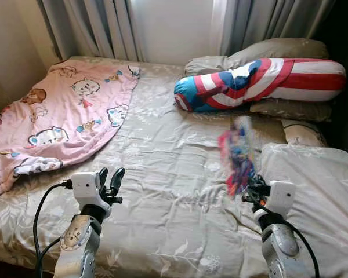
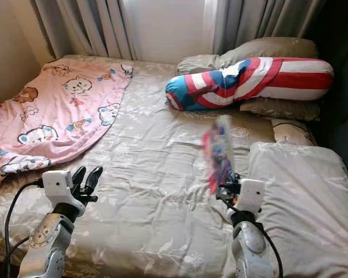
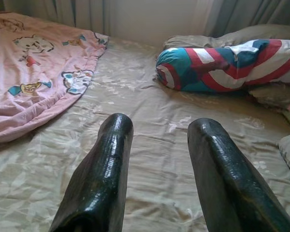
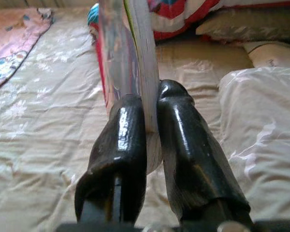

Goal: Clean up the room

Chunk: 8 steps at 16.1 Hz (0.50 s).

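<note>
Above the bed's [image 1: 162, 191] right side, the right gripper [image 4: 152, 104] clamps a thin book [image 1: 239, 153] upright; next it needs carrying away. Left gripper [image 3: 159, 140] hovers open, empty

A bed [image 1: 162, 174] lies in front of the robot, and curtains [image 1: 104, 26] hang behind its far edge. On the left part of the bed lies a blanket [image 1: 58, 116], and at the far right a bolster [image 1: 261, 81] rests on pillows [image 1: 278, 52], with a folded quilt [image 1: 313, 185] nearer on the right side. The left gripper [image 1: 111, 178] stands above the near left part of the bed, and the right gripper [image 4: 152, 130] stands at the near right, just beside the quilt, with a book [image 1: 239, 153] upright between its fingers.
</note>
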Tool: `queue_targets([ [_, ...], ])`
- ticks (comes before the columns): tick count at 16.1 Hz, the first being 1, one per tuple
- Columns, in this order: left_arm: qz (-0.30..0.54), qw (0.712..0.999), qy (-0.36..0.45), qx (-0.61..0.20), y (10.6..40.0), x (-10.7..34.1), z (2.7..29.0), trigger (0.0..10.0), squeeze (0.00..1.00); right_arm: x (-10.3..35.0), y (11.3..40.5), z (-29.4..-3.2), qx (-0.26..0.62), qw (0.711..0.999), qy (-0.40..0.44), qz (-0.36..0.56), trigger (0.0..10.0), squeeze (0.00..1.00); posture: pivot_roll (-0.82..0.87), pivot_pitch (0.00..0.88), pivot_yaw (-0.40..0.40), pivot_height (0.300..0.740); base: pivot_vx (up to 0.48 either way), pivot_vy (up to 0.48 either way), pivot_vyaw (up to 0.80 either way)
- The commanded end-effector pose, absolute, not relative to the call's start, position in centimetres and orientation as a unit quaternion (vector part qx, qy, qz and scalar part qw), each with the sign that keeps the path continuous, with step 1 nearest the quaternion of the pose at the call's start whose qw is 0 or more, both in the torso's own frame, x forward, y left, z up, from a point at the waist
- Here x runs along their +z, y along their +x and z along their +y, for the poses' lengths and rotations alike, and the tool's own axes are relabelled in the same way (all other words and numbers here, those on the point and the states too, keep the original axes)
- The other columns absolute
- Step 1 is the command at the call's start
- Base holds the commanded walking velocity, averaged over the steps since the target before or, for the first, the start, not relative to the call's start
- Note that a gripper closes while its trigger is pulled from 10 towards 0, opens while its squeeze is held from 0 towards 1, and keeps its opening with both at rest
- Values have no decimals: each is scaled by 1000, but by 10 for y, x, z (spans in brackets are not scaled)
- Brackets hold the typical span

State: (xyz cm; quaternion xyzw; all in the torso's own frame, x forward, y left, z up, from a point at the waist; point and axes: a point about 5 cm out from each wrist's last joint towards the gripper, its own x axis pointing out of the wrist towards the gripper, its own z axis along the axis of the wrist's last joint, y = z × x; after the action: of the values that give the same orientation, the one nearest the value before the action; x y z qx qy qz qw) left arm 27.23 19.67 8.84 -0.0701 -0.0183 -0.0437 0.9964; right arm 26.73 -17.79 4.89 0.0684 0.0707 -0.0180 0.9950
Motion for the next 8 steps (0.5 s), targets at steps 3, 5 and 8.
queue_targets([
  [3, -27, 996, -70, -44, 273, 93, 196, 10000, 0, 59, 274, -178, -9, 997, 62, 51, 10000, 0, -18, 53, -31, 696, 0, 0, 0],
  [5, -27, 996, -69, -44, 273, 93, 196, 10000, 0, 60, 272, -177, -7, 997, 64, 44, 10000, 0, -18, 52, -31, 687, 0, 0, 0],
  [8, -26, 996, -69, -42, 272, 92, 197, 10000, 0, 60, 271, -176, -7, 997, 69, 40, 10000, 0, -16, 45, -30, 687, 0, 0, 0],
])
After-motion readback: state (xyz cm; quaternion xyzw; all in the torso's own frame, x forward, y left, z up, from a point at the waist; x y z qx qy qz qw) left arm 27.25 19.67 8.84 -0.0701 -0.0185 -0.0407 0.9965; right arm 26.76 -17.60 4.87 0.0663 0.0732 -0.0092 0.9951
